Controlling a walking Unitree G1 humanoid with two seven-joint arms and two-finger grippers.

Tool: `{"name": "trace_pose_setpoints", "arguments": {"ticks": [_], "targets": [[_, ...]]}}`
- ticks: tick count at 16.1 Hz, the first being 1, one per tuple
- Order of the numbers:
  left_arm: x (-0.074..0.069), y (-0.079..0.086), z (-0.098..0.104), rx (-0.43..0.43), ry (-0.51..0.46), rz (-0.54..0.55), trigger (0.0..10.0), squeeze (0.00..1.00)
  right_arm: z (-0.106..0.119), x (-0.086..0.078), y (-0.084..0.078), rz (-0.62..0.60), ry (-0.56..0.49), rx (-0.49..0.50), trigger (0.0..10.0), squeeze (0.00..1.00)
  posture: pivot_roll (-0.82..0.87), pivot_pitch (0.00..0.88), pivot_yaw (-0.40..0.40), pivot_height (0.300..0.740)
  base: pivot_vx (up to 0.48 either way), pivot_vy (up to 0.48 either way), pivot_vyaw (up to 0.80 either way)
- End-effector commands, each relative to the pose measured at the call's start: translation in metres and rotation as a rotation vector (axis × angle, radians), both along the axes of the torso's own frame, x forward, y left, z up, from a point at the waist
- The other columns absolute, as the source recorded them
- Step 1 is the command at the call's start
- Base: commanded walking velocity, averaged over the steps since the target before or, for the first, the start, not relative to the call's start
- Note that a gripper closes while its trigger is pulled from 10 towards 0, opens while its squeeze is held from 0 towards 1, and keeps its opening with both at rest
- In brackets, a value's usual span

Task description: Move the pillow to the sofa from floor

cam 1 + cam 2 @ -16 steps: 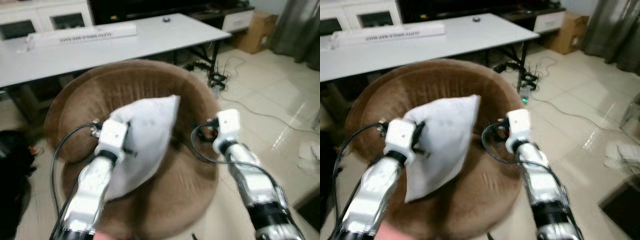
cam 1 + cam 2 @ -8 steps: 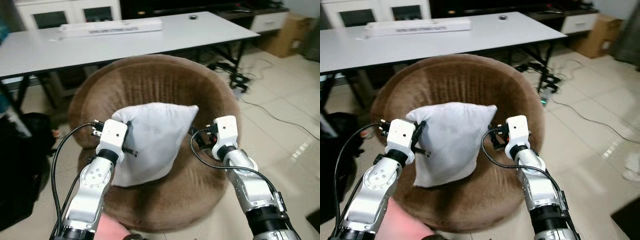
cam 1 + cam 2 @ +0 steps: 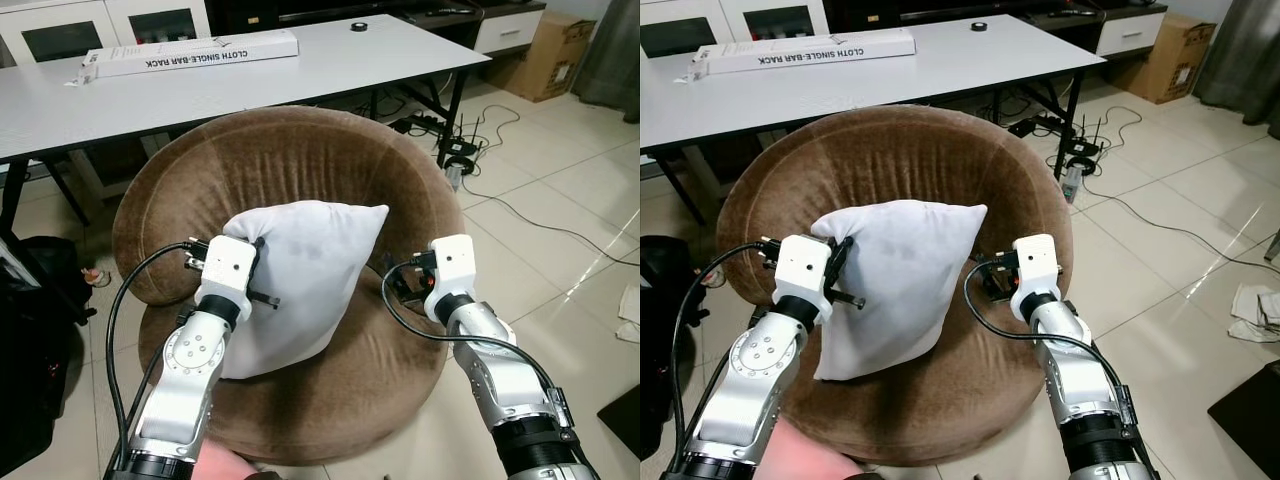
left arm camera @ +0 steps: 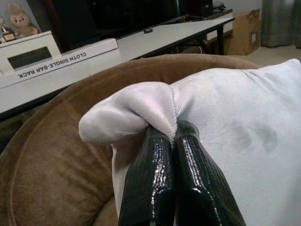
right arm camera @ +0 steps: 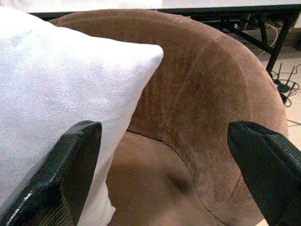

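Over on the left a black bag [image 3: 30,330] slumps on the tiled floor, and behind it a long white table [image 3: 200,80] carries a flat carton marked as a cloth rack [image 3: 190,52]. In front of me the left gripper [image 4: 176,141] has its two black fingers pressed together on a bunched corner of the white pillow [image 3: 300,280], pinching the fabric so it puckers over the tips. The pillow hangs from that corner above the seat of the round brown sofa [image 3: 290,160], its lower end down near the cushion, though I cannot tell whether it actually rests there. To the right of the pillow the right gripper [image 5: 164,174] is held out with its fingers spread wide and nothing between them, the pillow's free corner just beside one finger and the sofa's backrest beyond. Farther right, cables [image 3: 500,200] trail across the floor toward a cardboard box [image 3: 550,60]. By my reckoning the carrying is done and the placing is in hand: the pillow now needs lowering until the seat takes its weight, then the left fingers must part and draw back without dragging the corner along.
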State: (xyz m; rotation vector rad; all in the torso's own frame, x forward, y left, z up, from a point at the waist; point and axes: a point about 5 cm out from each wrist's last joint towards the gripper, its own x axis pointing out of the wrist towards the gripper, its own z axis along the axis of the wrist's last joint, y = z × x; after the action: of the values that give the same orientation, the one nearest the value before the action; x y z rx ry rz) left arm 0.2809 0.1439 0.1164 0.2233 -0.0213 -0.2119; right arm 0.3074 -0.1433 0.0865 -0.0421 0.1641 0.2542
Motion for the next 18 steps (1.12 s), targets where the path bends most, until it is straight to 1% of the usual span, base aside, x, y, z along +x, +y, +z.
{"name": "trace_pose_setpoints", "arguments": {"ticks": [1, 2, 3, 4, 5, 6, 7, 8, 9, 10, 12, 13, 14, 15, 16, 17, 18], "targets": [[0.005, 0.002, 0.006, 0.008, -0.019, 0.006, 10.0, 0.00, 0.004, 0.001, 0.001, 0.001, -0.009, -0.011, 10.0, 0.00, 0.07, 0.000, 0.058, 0.740, 0.000, 0.000, 0.00], [0.005, 0.001, 0.005, 0.010, -0.019, -0.010, 10.0, 0.00, 0.004, 0.000, 0.000, 0.001, -0.009, -0.013, 10.0, 0.00, 0.07, 0.000, 0.058, 0.740, 0.000, 0.000, 0.00], [0.006, -0.002, 0.006, 0.024, -0.024, -0.059, 10.0, 0.00, 0.005, 0.000, 0.000, 0.012, -0.012, -0.030, 10.0, 0.00, 0.07, 0.000, 0.054, 0.740, 0.000, 0.000, 0.00], [0.007, -0.008, 0.006, 0.025, -0.015, -0.142, 10.0, 0.00, 0.008, -0.001, 0.001, 0.081, -0.033, -0.052, 10.0, 0.00, 0.07, 0.000, 0.054, 0.740, 0.000, 0.000, 0.00], [0.007, -0.009, 0.006, 0.022, -0.011, -0.166, 10.0, 0.00, 0.010, -0.002, 0.002, 0.109, -0.042, -0.058, 10.0, 0.00, 0.07, 0.000, 0.054, 0.740, 0.000, 0.000, 0.00], [0.012, -0.016, 0.014, -0.017, -0.029, -0.245, 10.0, 0.00, 0.020, -0.003, 0.006, 0.217, -0.081, -0.065, 10.0, 0.00, 0.07, 0.000, 0.044, 0.740, 0.000, 0.000, 0.00], [0.019, -0.025, 0.027, -0.062, -0.062, -0.332, 10.0, 0.00, 0.029, -0.005, 0.008, 0.317, -0.105, -0.087, 10.0, 0.00, 0.07, 0.000, 0.039, 0.740, 0.000, 0.000, 0.00], [0.028, -0.035, 0.043, -0.106, -0.096, -0.399, 10.0, 0.00, 0.035, -0.007, 0.008, 0.388, -0.114, -0.106, 10.0, 0.00, 0.07, 0.000, 0.034, 0.740, 0.000, 0.000, 0.00], [0.033, -0.038, 0.050, -0.124, -0.108, -0.412, 10.0, 0.00, 0.037, -0.008, 0.008, 0.417, -0.118, -0.116, 10.0, 0.00, 0.06, 0.000, 0.034, 0.740, 0.000, 0.000, 0.00], [0.043, -0.044, 0.064, -0.147, -0.123, -0.428, 10.0, 0.00, 0.042, -0.012, 0.006, 0.490, -0.121, -0.143, 10.0, 0.00, 0.06, 0.000, 0.035, 0.740, 0.000, 0.000, 0.00], [0.053, -0.045, 0.073, -0.153, -0.119, -0.428, 10.0, 0.00, 0.047, -0.021, 0.004, 0.581, -0.114, -0.172, 10.0, 0.00, 0.04, 0.000, 0.043, 0.740, 0.000, 0.000, 0.00], [0.060, -0.044, 0.072, -0.160, -0.093, -0.403, 10.0, 0.00, 0.049, -0.026, 0.001, 0.628, -0.099, -0.188, 10.0, 0.00, 0.02, 0.000, 0.049, 0.740, 0.000, 0.000, 0.00], [0.066, -0.042, 0.069, -0.181, -0.062, -0.373, 10.0, 0.00, 0.050, -0.032, -0.004, 0.664, -0.077, -0.207, 10.0, 0.00, 0.00, 0.000, 0.053, 0.740, 0.000, 0.000, 0.00], [0.067, -0.041, 0.067, -0.189, -0.050, -0.369, 10.0, 0.00, 0.050, -0.033, -0.005, 0.668, -0.071, -0.210, 10.0, 0.00, 0.00, 0.000, 0.053, 0.740, 0.000, 0.000, 0.00], [0.070, -0.040, 0.060, -0.184, -0.018, -0.343, 10.0, 0.00, 0.049, -0.036, -0.007, 0.679, -0.061, -0.220, 10.0, 0.00, 0.00, 0.000, 0.051, 0.740, 0.000, 0.000, 0.00], [0.074, -0.038, 0.046, -0.138, 0.022, -0.302, 10.0, 0.00, 0.048, -0.040, -0.008, 0.693, -0.043, -0.220, 10.0, 0.00, -0.01, 0.000, 0.046, 0.740, 0.000, 0.000, 0.00], [0.076, -0.037, 0.039, -0.128, 0.042, -0.282, 10.0, 0.00, 0.046, -0.042, -0.008, 0.700, -0.034, -0.221, 10.0, 0.00, -0.01, 0.000, 0.045, 0.740, 0.000, 0.000, 0.00]]}}
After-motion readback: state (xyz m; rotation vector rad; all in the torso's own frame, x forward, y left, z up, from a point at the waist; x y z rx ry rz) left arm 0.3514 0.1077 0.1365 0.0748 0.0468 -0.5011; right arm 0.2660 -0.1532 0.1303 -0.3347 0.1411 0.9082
